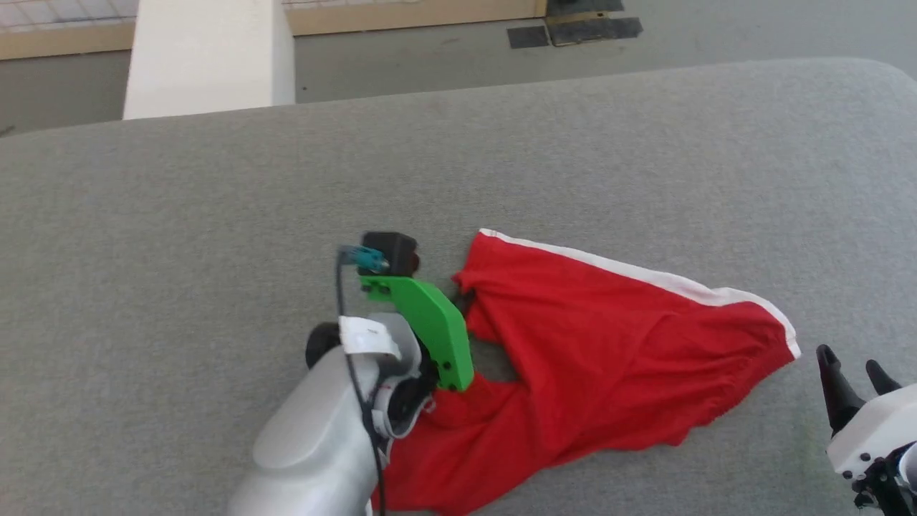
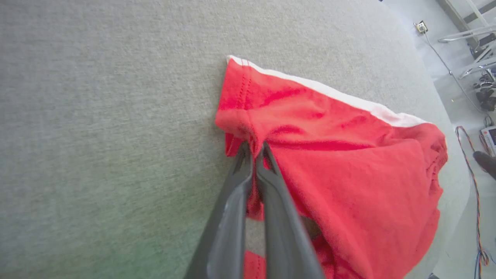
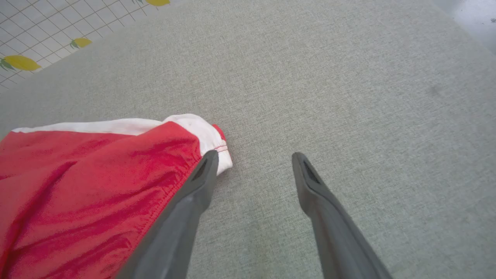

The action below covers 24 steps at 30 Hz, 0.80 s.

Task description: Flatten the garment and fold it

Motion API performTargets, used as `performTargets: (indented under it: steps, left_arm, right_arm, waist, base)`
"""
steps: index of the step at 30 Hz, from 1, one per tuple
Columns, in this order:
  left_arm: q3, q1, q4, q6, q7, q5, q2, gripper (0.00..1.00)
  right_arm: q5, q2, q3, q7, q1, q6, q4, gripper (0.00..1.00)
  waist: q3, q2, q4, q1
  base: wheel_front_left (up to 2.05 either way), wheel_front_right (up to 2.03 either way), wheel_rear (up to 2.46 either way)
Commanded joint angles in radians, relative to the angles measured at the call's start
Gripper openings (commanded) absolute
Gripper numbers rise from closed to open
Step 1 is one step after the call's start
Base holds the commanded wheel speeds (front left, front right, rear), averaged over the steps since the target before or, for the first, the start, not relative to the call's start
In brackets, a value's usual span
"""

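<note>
One red garment (image 1: 609, 337) lies rumpled on the grey desk (image 1: 215, 215). The left pincer (image 2: 254, 149) pinches its left edge; the right pincer (image 3: 255, 159), spread, sits beside its right corner.

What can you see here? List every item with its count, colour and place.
garment: one, red with white band, crumpled on the padded surface
padded surface: one, grey, under the garment
pillar: one, white, beyond the surface's far edge
lemon-print sheet: one, white and yellow, past the surface
left pincer: one, dark, shut on a garment fold
right pincer: one, dark, open, beside the garment's white-banded corner
</note>
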Motion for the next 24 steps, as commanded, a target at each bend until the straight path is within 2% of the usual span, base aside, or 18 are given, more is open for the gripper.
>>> performTargets:
  steps: [1,7,14,18,21,22,23,24]
  left_arm:
    - [0.021,0.009,-0.02,0.009,-0.022,-0.015,0.016,0.0]
    - [0.084,0.088,-0.144,0.049,-0.063,-0.038,0.07,0.0]
    - [0.103,0.295,-0.348,0.139,-0.029,-0.059,0.131,0.0]
    - [0.082,0.421,-0.415,0.185,0.017,-0.079,0.146,0.0]
    - [0.057,0.49,-0.432,0.199,0.052,-0.105,0.136,0.0]
    - [0.051,0.503,-0.431,0.2,0.061,-0.114,0.131,0.03]
    - [0.048,0.513,-0.431,0.2,0.067,-0.124,0.126,0.49]
    - [0.048,0.522,-0.432,0.2,0.071,-0.135,0.12,1.0]
  right_arm:
    - [-0.001,0.0,0.006,-0.007,-0.01,-0.001,0.003,1.0]
    - [-0.005,0.0,0.023,-0.003,-0.002,-0.001,0.011,1.0]
    - [-0.007,0.0,0.05,0.003,0.007,-0.001,0.021,1.0]
    - [-0.004,0.0,0.073,0.005,0.004,-0.001,0.029,1.0]
    - [-0.003,0.0,0.09,0.006,-0.001,-0.001,0.035,1.0]
    - [-0.003,0.0,0.092,0.005,-0.002,-0.001,0.036,1.0]
    - [-0.003,0.0,0.095,0.005,-0.003,-0.001,0.037,1.0]
    - [-0.003,0.0,0.099,0.005,-0.003,-0.001,0.038,1.0]
  waist:
    - [-0.022,-0.0001,0.04,0.0]
    - [-0.063,-0.0001,0.126,0.0]
    - [-0.103,-0.0001,0.224,0.0]
    - [-0.11,-0.0001,0.257,0.0]
    - [-0.11,-0.0001,0.264,0.0]
    - [-0.111,-0.0001,0.265,0.0]
    - [-0.111,-0.0001,0.265,0.0]
    - [-0.112,-0.0001,0.263,0.0]
  base:
    - [0.0,0.0,0.0]
    - [0.0,0.0,0.0]
    - [0.0,0.0,0.0]
    - [0.0,0.0,0.0]
    - [0.0,0.0,0.0]
    - [0.0,0.0,0.0]
    - [0.0,0.0,0.0]
    - [0.0,0.0,0.0]
